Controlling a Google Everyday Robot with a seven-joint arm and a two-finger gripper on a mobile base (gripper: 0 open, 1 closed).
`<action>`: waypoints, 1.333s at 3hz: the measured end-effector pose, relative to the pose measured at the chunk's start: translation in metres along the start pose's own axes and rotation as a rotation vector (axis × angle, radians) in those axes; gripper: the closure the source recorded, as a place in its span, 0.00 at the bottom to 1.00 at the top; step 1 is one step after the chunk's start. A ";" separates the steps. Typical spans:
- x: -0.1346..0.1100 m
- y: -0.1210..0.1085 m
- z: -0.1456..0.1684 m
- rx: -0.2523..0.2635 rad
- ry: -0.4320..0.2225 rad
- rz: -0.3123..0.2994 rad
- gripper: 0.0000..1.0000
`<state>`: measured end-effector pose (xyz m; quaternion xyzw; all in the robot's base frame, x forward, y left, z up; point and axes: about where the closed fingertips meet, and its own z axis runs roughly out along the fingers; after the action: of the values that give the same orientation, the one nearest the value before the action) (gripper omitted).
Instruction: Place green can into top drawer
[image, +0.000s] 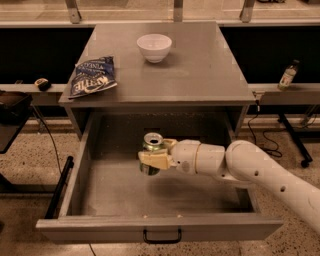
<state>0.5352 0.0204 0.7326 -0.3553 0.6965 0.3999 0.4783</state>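
The green can is upright, silver top up, held inside the open top drawer near its middle. My gripper reaches in from the right on a white arm and is shut on the green can, its cream fingers wrapped round the can's middle. The can's lower part is partly hidden by the fingers. I cannot tell whether its base touches the speckled drawer floor. The drawer is pulled fully out, with its black handle at the front centre.
On the cabinet top lie a blue chip bag at the left and a white bowl at the back. A small bottle stands on a ledge at the right. Cables and a stand leg are on the floor at the right.
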 end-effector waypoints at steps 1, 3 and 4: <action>-0.007 0.006 -0.004 0.014 0.018 -0.036 1.00; 0.026 -0.017 0.050 -0.098 0.183 -0.240 1.00; 0.055 -0.023 0.085 -0.193 0.210 -0.310 1.00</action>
<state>0.5722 0.0806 0.6563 -0.5424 0.6378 0.3471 0.4226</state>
